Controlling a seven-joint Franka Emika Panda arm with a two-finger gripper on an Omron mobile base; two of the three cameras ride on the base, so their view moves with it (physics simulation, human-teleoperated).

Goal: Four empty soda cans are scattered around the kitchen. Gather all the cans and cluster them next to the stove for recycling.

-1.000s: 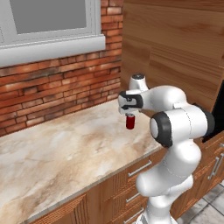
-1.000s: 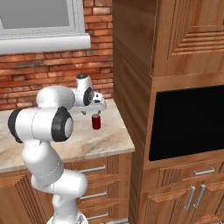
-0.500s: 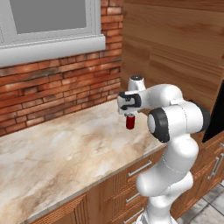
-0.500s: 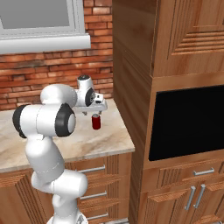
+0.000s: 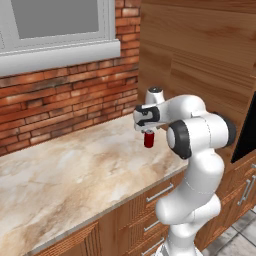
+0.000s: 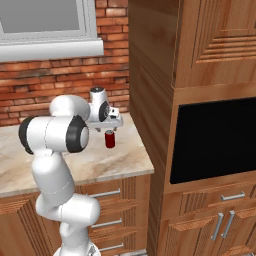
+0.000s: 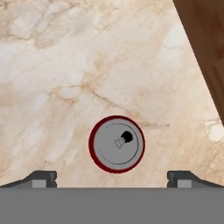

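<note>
Hovering directly above a soda can [image 7: 117,144], the hand [image 5: 148,131] points straight down with its two fingers spread wide apart and nothing between them; the dark fingertips [image 7: 43,178] sit far to either side of the can in the hand view. The can stands upright on the marble desk [image 5: 65,175], long axis vertical, silver top and its opening facing up at the hand, red wall showing below in the base views [image 6: 109,139]. It stands near the desk's right end, close to the tall wooden cabinet side [image 5: 200,60], apart from the brick wall [image 5: 60,105] behind. A window sill [image 6: 50,50] runs above the brick, and a dark oven door [image 6: 215,140] is set in the cabinet.
</note>
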